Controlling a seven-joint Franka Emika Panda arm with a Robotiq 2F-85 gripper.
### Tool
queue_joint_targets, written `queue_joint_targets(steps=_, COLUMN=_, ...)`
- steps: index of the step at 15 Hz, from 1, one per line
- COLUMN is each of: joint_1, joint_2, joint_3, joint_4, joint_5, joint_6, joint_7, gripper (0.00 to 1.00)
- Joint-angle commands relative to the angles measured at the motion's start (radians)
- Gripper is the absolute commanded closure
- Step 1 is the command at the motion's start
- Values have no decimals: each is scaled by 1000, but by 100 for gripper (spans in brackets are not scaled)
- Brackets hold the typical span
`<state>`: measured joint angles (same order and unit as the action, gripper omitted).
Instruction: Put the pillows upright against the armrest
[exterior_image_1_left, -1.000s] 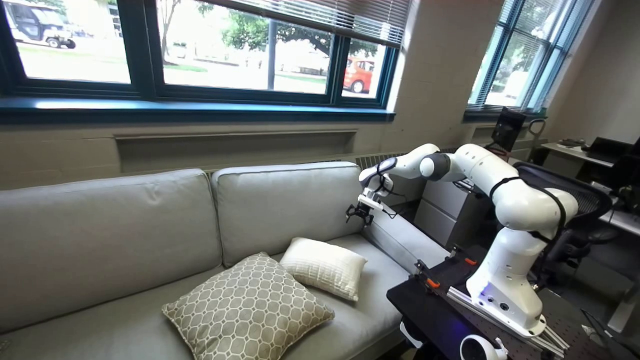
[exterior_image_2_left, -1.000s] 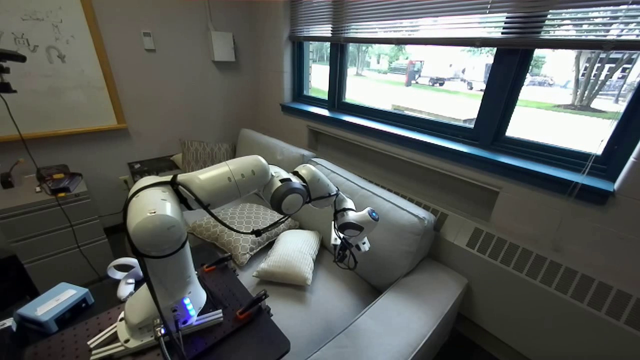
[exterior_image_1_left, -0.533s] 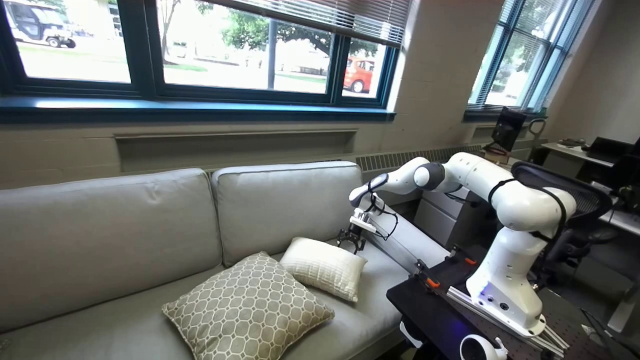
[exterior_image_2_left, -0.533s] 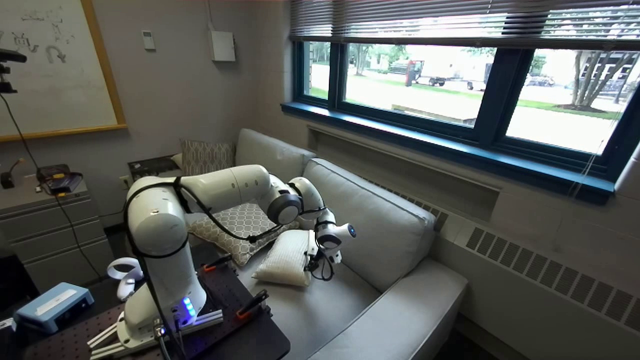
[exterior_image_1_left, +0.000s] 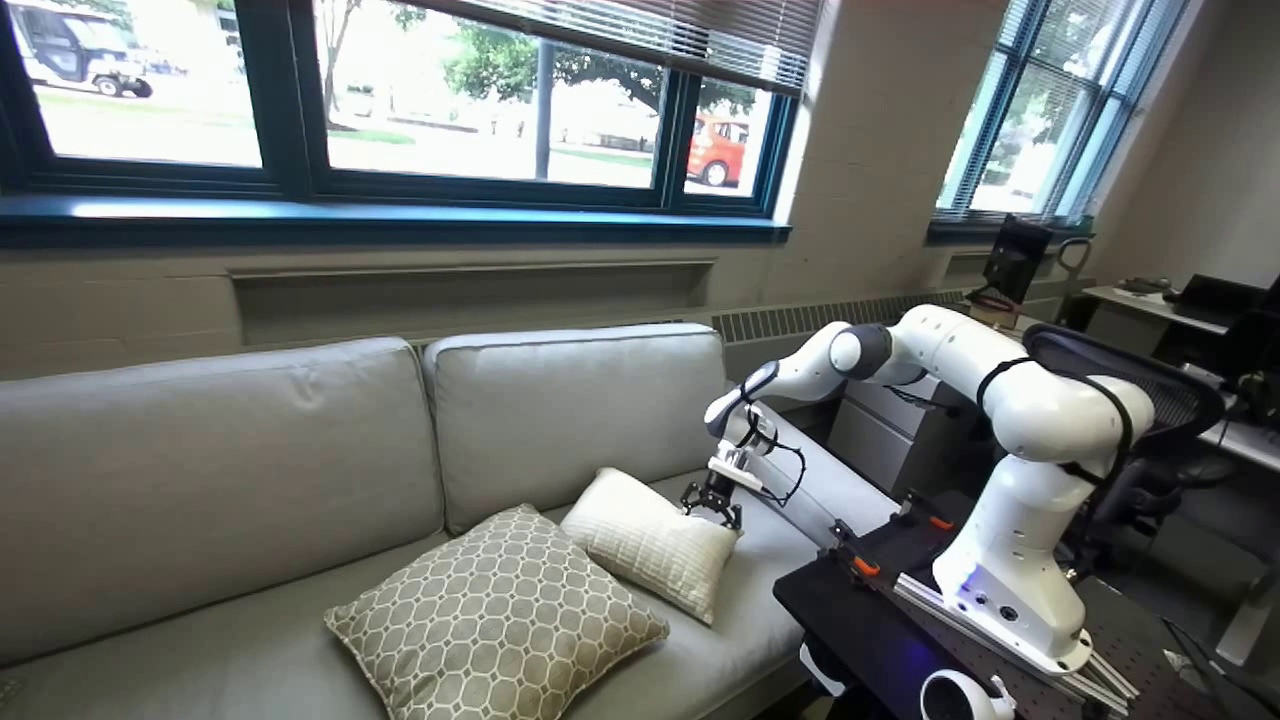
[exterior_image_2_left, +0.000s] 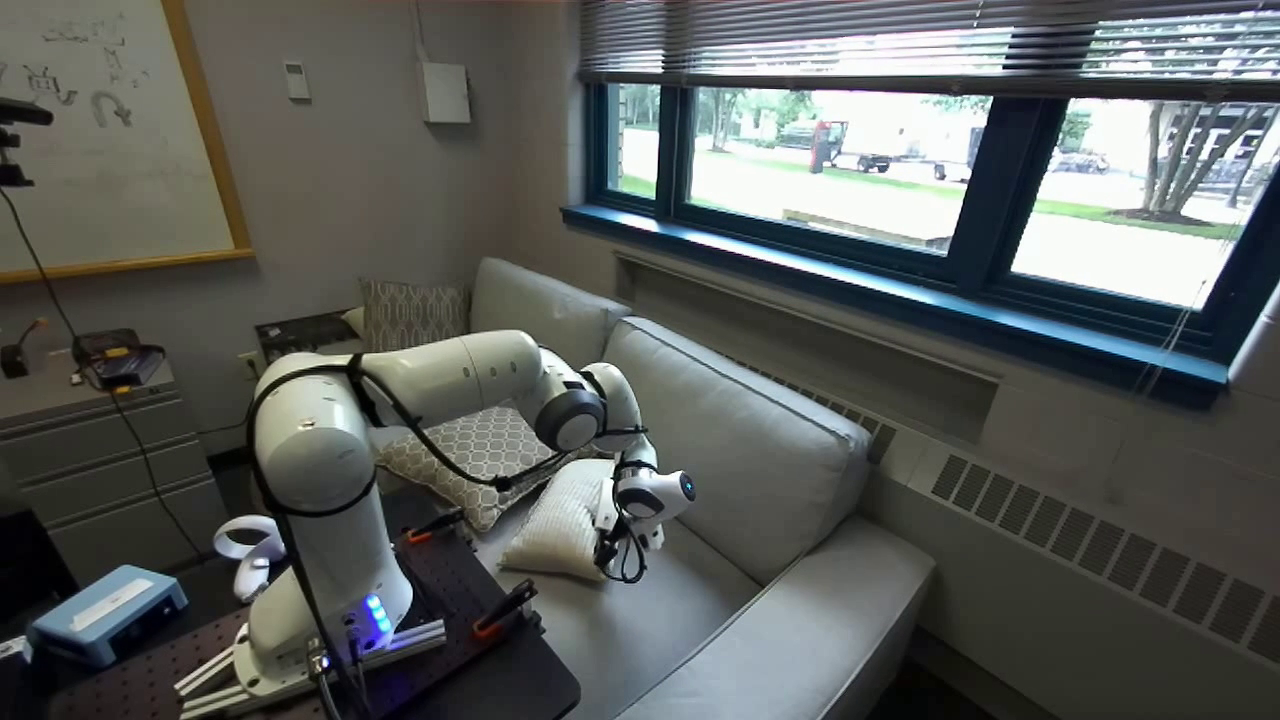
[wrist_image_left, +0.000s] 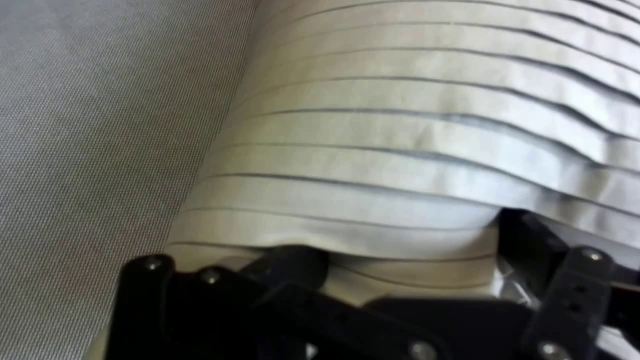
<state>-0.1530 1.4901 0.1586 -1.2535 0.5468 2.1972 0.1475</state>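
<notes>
In an exterior view: lattice pillow (exterior_image_1_left: 495, 615) lying on seat (exterior_image_1_left: 775, 560); beside it cream pillow (exterior_image_1_left: 640, 545), fingers (exterior_image_1_left: 735, 517) at its edge facing armrest (exterior_image_1_left: 845, 478). In an exterior view: neither pillow touches armrest. Wrist view: fingers spread, cream pillow bulging between. Should press deeper before closing; a shallow pinch may slip.

Whiteboard (exterior_image_2_left: 110, 140) on the wall (exterior_image_2_left: 350, 180), blue box (exterior_image_2_left: 107, 612), red car (exterior_image_1_left: 716, 150) beyond the window (exterior_image_1_left: 410, 110).

Cream pillow (wrist_image_left: 390, 130) — pleated, matt cloth; couch (wrist_image_left: 110, 150) — finely woven, matt; robot arm (exterior_image_1_left: 965, 345) smooth, faintly glossy.
</notes>
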Motion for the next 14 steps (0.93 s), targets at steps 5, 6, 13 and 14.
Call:
queue_joint_targets(steps=5, joint_1=-5, joint_2=-4, joint_3=80, joint_4=-97, joint_5=76, joint_6=15, joint_7=-117, gripper=0)
queue_joint_targets(steps=6, joint_1=-9, joint_2=-22, joint_3=99, joint_4=-123, joint_5=65, joint_6=19, joint_7=-118, gripper=25)
queue_joint_targets(steps=13, joint_1=10, joint_2=-202, joint_3=184, joint_4=-323, joint_5=70, joint_6=73, joint_7=-171, gripper=71)
queue_joint_targets(steps=14, joint_1=24, joint_2=-234, joint_3=187, joint_4=-352, joint_5=88, joint_6=77, joint_7=-184, gripper=77)
